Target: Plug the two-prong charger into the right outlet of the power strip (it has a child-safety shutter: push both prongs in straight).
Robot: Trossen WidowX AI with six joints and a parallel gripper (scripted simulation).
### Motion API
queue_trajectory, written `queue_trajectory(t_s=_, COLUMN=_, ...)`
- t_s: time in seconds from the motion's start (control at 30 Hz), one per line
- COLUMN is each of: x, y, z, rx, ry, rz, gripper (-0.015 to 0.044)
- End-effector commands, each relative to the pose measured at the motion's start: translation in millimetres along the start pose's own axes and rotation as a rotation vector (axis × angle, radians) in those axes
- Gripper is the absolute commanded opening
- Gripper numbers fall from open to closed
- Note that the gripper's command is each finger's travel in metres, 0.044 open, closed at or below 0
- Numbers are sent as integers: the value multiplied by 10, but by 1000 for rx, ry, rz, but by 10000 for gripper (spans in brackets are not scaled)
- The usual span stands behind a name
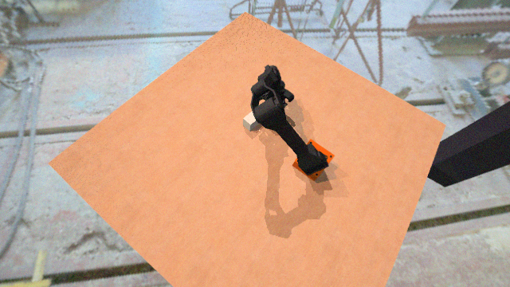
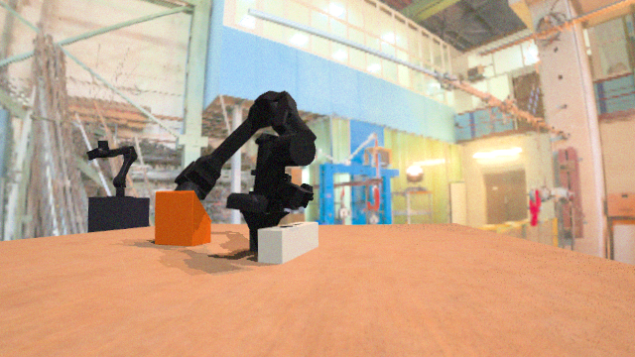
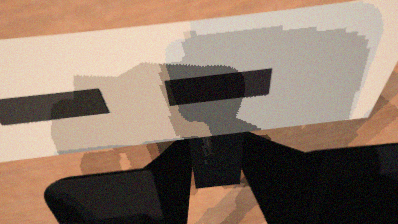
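Note:
The pale power strip [image 1: 250, 121] [image 2: 288, 242] [image 3: 125, 120] lies on the orange table top. In the wrist view its right outlet [image 3: 218, 86] and left outlet [image 3: 52, 106] show as dark slots. My gripper [image 3: 210, 133] [image 2: 268, 218] is shut on the dark charger [image 3: 216, 167], which sits between the two black fingers. The charger hangs just at the strip's near edge, roughly in line with the right outlet and a little short of it. Its prongs are hidden. In the top view the arm covers most of the strip.
The arm's orange base block [image 1: 322, 149] [image 2: 179, 218] stands off to the left of the strip in the exterior view. A large black block [image 1: 474, 147] [image 2: 118, 213] sits beyond the table's edge, with a small second arm [image 2: 116, 166] on it.

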State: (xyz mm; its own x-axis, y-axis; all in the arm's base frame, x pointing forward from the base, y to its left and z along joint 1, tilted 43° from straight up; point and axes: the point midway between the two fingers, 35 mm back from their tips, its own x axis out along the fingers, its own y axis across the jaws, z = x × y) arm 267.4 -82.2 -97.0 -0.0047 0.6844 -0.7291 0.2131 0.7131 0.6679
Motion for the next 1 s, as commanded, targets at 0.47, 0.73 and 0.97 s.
queue_trajectory(t_s=0.47, x=-1, y=-1, z=3, rx=-1, ry=-2, rz=0, gripper=263)
queue_trajectory(t_s=0.73, x=-1, y=-1, z=2, rx=-1, ry=-2, rz=0, gripper=440)
queue_trajectory(t_s=0.97, x=1, y=-2, z=-15, rx=-3, ry=-6, rz=0, gripper=440)
